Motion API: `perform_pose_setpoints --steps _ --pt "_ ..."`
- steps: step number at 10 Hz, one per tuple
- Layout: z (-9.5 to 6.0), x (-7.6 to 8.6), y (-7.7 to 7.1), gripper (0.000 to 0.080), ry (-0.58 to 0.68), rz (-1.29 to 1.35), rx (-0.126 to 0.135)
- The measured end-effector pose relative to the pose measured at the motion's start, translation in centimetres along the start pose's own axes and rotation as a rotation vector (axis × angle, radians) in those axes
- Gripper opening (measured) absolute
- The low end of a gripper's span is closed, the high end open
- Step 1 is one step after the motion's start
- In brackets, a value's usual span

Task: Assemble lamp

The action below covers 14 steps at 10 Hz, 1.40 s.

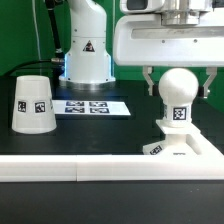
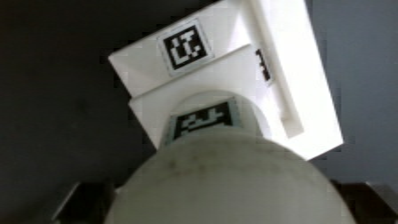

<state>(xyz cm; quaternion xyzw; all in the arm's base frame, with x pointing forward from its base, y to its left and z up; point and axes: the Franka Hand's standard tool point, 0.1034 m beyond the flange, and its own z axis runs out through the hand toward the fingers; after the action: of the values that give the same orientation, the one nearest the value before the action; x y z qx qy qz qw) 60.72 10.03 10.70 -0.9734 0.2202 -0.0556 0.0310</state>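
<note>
The ball-shaped bulb (image 1: 179,88) stands upright on its neck in the stepped square base (image 1: 181,147) at the exterior view's right. My gripper (image 1: 179,84) hangs over it, closed on the ball, with one finger on each side. In the wrist view the bulb (image 2: 222,180) fills the space between my gripper (image 2: 222,208) fingers, and the base (image 2: 267,75) with its tag lies beyond. The tapered shade (image 1: 32,103) sits mouth-down at the exterior view's left, apart from the arm.
The marker board (image 1: 90,106) lies flat between the shade and the base. The robot's white pedestal (image 1: 86,55) stands behind it. A white rail (image 1: 70,170) runs across the table.
</note>
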Motion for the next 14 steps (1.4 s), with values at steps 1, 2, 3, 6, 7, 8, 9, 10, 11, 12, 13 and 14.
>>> perform_pose_setpoints --steps 1,2,3,6,7,8,9,10,11,12,13,14 --pt "0.1 -0.2 -0.2 0.0577 -0.012 0.150 0.008" --pt "0.1 -0.4 -0.3 0.0577 -0.030 0.255 0.011" --pt "0.1 -0.5 -0.4 0.0577 -0.051 0.340 0.015" --pt "0.2 -0.4 -0.4 0.0577 -0.096 0.661 0.048" --pt "0.2 -0.4 -0.4 0.0577 -0.104 0.721 0.053" --pt "0.2 -0.4 -0.6 0.0577 -0.107 0.758 0.053" --pt "0.2 -0.5 -0.7 0.0577 -0.111 0.783 0.055" --pt "0.2 -0.5 -0.7 0.0577 -0.106 0.717 0.056" --pt "0.1 -0.6 -0.9 0.0680 -0.100 0.627 0.061" --pt "-0.1 -0.7 -1.1 0.0680 -0.100 0.593 0.063" --pt "-0.5 -0.6 -1.3 0.0696 -0.092 0.493 0.073" --pt "-0.8 -0.5 -1.3 0.0698 -0.084 0.365 0.081"
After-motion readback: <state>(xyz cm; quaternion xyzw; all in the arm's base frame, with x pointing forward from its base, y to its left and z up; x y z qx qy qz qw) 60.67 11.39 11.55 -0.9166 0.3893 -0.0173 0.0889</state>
